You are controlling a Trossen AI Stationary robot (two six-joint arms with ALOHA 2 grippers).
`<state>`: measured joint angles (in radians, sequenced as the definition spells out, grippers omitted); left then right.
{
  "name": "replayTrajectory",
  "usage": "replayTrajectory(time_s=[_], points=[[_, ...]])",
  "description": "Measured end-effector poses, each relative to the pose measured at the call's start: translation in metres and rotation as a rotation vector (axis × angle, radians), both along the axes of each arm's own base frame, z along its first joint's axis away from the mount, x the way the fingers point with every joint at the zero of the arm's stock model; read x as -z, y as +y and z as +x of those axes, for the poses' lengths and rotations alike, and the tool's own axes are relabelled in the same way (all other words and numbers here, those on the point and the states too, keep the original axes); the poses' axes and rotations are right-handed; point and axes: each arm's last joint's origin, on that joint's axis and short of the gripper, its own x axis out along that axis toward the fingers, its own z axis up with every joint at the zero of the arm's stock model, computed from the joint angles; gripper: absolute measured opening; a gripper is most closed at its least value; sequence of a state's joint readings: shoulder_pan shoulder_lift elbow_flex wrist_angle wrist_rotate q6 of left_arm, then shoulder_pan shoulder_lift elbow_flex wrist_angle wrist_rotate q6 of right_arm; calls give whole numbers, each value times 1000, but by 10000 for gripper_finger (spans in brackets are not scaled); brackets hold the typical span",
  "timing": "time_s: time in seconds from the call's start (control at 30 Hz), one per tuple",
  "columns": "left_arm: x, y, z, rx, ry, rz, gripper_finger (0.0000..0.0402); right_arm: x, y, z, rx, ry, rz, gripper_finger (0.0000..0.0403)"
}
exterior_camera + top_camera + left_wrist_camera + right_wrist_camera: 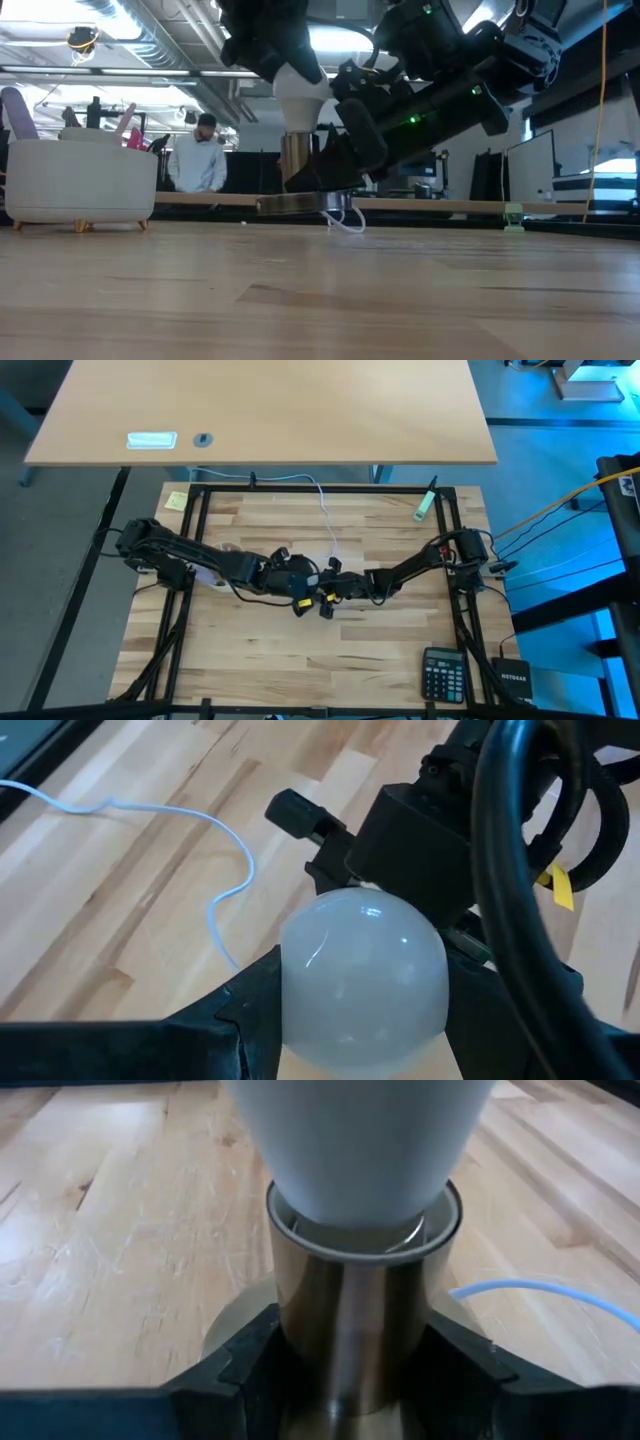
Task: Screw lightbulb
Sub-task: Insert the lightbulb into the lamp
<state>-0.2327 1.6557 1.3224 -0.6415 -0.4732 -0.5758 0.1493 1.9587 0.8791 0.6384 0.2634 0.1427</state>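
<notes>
The lightbulb is a white frosted globe. It stands upright with its narrow neck down in the mouth of a shiny metal socket. The socket's round base disc is held above the wooden table. My left gripper is shut on the bulb from above. My right gripper is shut on the socket's barrel just below it. The bulb's screw base is hidden inside the socket. A thin white cord runs from the socket toward the far edge. My left gripper pinches the lightbulb's round globe between its two fingers, one on each side at its widest part. The fingers slant down from the table's left. The bulb stands upright with its neck in the socket. My right gripper pinches the socket's upright barrel between its two fingers, across the barrel low down near the base disc. The fingers come nearly level from the table's right. The socket is held upright above the table.
A black calculator lies at the near right corner. A green marker and a yellow note lie at the far corners. A white tub stands at the left. A person stands beyond the table.
</notes>
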Motion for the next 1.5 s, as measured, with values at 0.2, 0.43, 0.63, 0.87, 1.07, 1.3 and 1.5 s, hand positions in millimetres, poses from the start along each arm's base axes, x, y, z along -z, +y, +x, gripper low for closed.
replayTrajectory(time_s=[0.2,0.43,0.63,0.87,1.07,1.3,1.5], points=[[-3,-3,0,5,-22,-32,210,-5,2,0,-70,-23,-6,181],[-9,-8,-2,64,-42,-59,210,-19,9,-4,-148,-26,-9,181],[-8,-15,-2,170,-21,-79,210,-18,14,-5,-266,-11,29,181],[-12,-25,1,319,-54,-99,210,-30,19,-8,-451,-31,89,181],[-17,-32,5,457,-110,-116,210,-41,34,-16,-610,-29,146,181],[-25,-39,12,673,-206,-134,210,-54,56,-21,-774,-66,222,181],[-33,-43,15,825,-298,-160,210,-78,76,-22,-913,-89,297,181]])
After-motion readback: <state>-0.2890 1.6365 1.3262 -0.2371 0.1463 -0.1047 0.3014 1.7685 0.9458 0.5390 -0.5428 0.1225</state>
